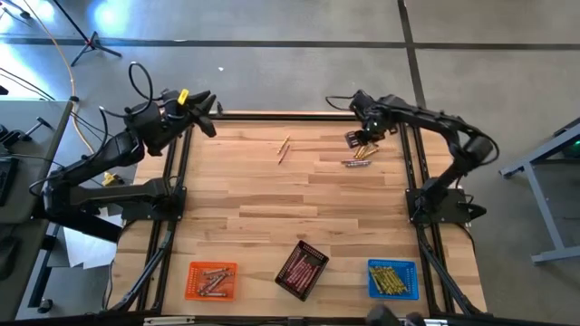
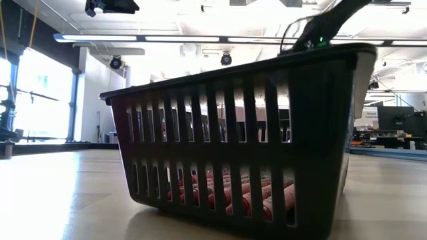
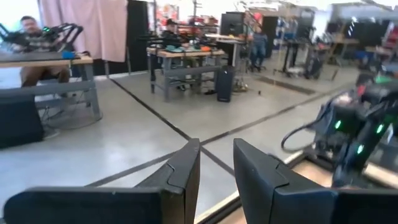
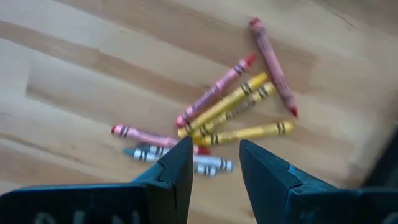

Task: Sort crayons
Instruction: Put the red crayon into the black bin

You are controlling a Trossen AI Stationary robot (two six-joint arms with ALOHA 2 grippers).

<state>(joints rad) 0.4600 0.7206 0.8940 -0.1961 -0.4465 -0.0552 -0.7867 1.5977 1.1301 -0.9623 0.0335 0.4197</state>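
Directly beneath the right gripper [image 4: 214,163], hovering with dark fingers parted a little and holding nothing: a loose heap of thin paper-wrapped crayons [image 4: 230,115] on the pale wooden plank table [image 1: 272,208], at the far right of it. Nearest the fingertips, two grey crayons side by side, lying just under a pink-red one [image 4: 152,137]; farther out from the fingers, three yellow sticks [image 4: 249,132] fanned together, with two more red ones [image 4: 273,65] crossing or touching them. Off to the gripper's side toward mid-table, a separate pair of crayons [image 1: 284,149], well apart from the heap.

To do this step well, probably best to choose one stick at the heap's edge (the grey ones look freest), turn the wrist so the fingers straddle it across its width, then lower straight and close gently; going for the tangled yellows risks dragging neighbours along.

Well away, at the table's near edge: an orange square tray [image 1: 211,281], a black slatted plastic basket [image 1: 302,269] and a blue square tray [image 1: 392,279], each already holding crayons.

At the far left corner, parked off the table edge, the left gripper [image 3: 216,165], fingers slightly apart and empty.
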